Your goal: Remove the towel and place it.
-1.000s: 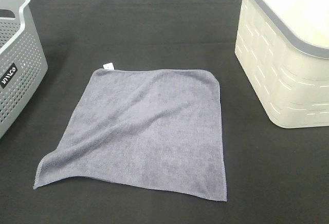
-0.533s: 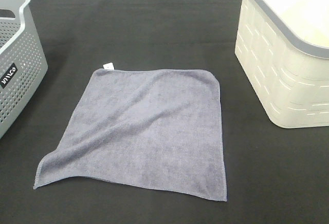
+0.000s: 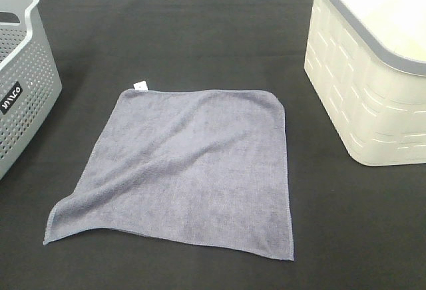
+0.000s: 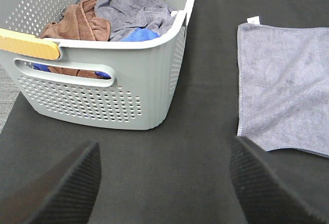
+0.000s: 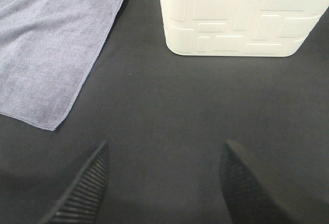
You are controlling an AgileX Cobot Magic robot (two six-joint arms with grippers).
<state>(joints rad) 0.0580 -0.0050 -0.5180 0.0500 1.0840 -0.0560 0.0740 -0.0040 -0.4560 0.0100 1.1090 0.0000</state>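
Observation:
The greyish-lavender towel [image 3: 190, 170] lies spread flat on the black table, with its small white tag [image 3: 140, 86] at the far left corner. It also shows in the left wrist view [image 4: 285, 88] and the right wrist view [image 5: 49, 44]. No gripper shows in the high view. My left gripper [image 4: 164, 183] is open and empty above bare cloth, near the grey basket and short of the towel's edge. My right gripper [image 5: 162, 183] is open and empty above bare cloth, between the towel's corner and the cream basket.
A grey perforated basket [image 3: 23, 77] stands at the left; the left wrist view shows brown, grey and blue cloths [image 4: 110, 16] inside it. A cream basket [image 3: 369, 70] with a grey rim stands at the right, also in the right wrist view [image 5: 239, 16].

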